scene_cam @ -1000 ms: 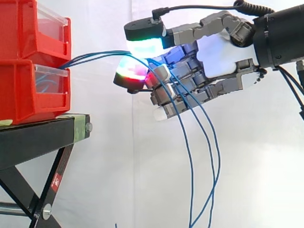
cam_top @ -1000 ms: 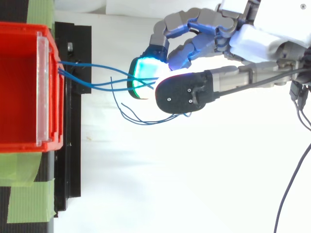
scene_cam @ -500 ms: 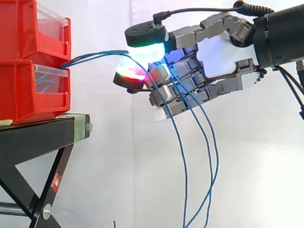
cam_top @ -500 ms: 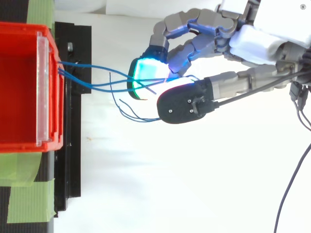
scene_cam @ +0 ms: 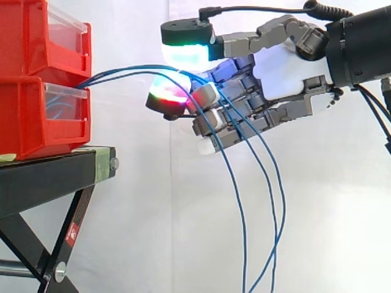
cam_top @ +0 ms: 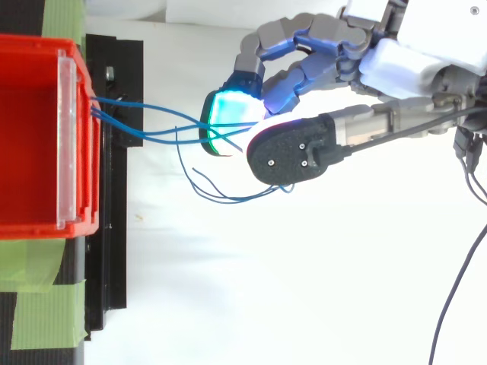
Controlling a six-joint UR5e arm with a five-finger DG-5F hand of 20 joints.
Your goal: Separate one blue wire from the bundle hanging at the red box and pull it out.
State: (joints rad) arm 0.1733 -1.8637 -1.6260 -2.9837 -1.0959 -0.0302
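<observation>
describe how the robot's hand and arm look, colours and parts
The hand has a white palm and jointed fingers of grey links, some tinted blue-violet. Its fingertips are thick pads in black housings, glowing green-white, cyan and a red-green mix; two lower tips look plain white. From above, small screws show on one black housing. The arm behind the hand is a black cylinder.

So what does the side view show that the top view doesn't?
Side view: two red bins stacked on the black stand, with its legs below, and the blue wires hanging in long loops under the hand. Top view: the upper bin's open inside, green tape on the stand, and loose wire ends curling beside the hand. Both: the wires running from the bins across to the hand.
</observation>
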